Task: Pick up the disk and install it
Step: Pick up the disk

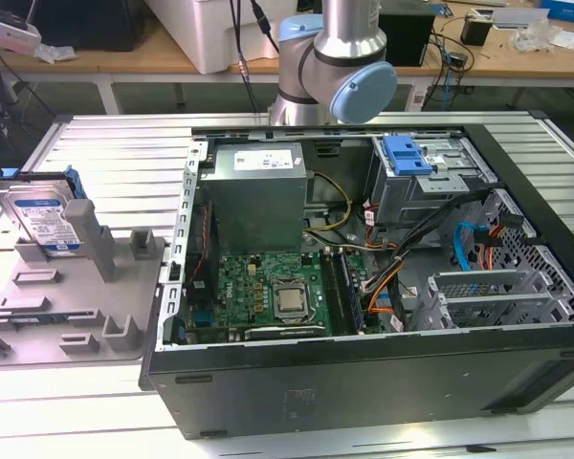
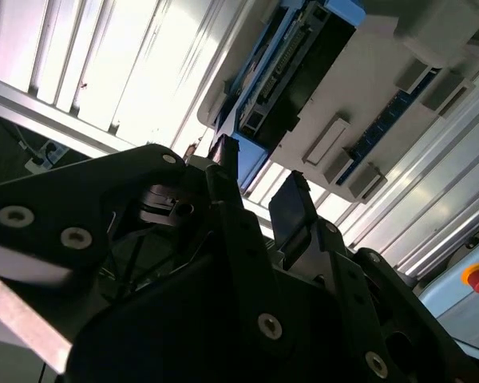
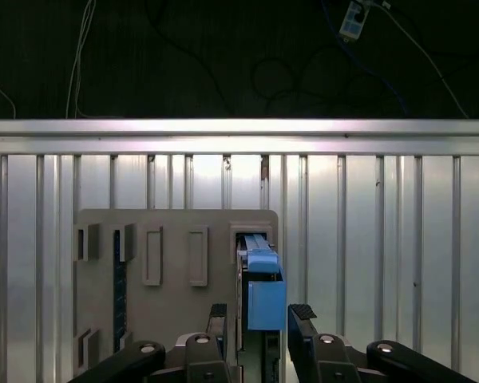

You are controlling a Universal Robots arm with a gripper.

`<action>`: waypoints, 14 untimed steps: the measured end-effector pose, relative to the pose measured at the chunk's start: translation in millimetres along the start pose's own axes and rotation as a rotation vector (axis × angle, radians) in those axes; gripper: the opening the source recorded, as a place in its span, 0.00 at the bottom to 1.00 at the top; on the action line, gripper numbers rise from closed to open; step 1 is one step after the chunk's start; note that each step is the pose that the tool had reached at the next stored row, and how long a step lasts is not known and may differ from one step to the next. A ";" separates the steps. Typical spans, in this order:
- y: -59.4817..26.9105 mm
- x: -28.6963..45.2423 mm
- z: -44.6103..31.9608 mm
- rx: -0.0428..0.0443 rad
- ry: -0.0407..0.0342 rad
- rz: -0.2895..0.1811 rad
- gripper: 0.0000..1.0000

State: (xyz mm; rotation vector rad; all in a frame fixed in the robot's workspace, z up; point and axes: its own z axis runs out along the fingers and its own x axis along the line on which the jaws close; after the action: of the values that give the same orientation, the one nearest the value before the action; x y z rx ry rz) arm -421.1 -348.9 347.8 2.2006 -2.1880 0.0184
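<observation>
Gripper [image 3: 259,309] fingers [image 3: 301,319] are part open and hold nothing. In the first wrist view they line up either side of the disk [image 3: 259,267], with a gap on both sides and no contact. Disk stands on edge, blue caddy edge up, in a slot of the grey fixture tray [image 3: 176,239]. In the exterior view, the tray [image 1: 96,316] sits on the slatted table [image 1: 115,143] at 9 o'clock from the open PC case [image 1: 364,382], just beside it, with the disk [image 1: 40,218] at the tray's 10 o'clock corner. The arm [image 1: 335,57] is at 12 o'clock.
</observation>
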 end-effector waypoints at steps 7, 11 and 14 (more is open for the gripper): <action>0.0 0.0 0.1 0.0001 0.0000 0.000 0.44; 0.0 0.0 0.2 0.0000 0.0000 0.000 0.45; 0.0 0.0 0.4 0.0001 0.0000 0.000 0.51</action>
State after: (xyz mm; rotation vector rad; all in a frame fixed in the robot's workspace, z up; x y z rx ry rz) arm -421.0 -348.9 347.4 2.2007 -2.1881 0.0185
